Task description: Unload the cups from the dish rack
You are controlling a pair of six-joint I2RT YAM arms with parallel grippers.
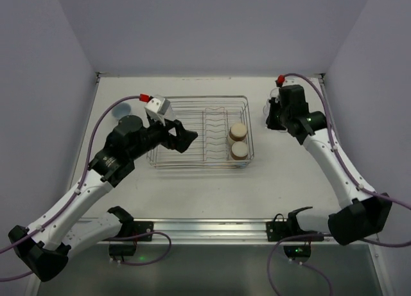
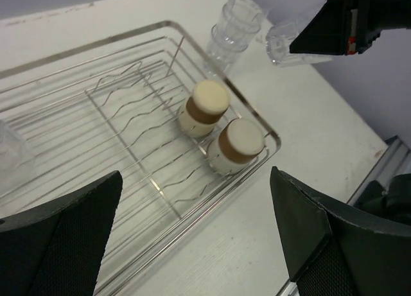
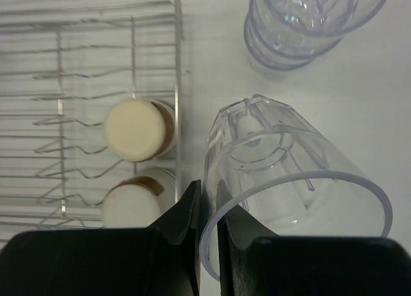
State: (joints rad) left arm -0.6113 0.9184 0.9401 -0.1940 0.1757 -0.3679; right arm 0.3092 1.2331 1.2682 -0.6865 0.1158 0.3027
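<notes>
Beside the rack (image 1: 192,98), my right pincer (image 3: 205,203) clamps a clear tumbler (image 3: 276,161) by its rim near the stacked tumblers (image 3: 302,26); my left pincer (image 2: 196,200) gapes to the left of 2 tan cups (image 2: 241,145) not yet unloaded.

Left hand (image 1: 183,133) spread wide, its arm (image 1: 77,193) stretched forward; right hand (image 3: 207,194) pinched nearly shut, seemingly tipped down.

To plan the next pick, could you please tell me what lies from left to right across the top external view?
Left jaws, open over the dish rack → two cream-topped cups in the rack → right jaws, shut on a clear cup.
</notes>
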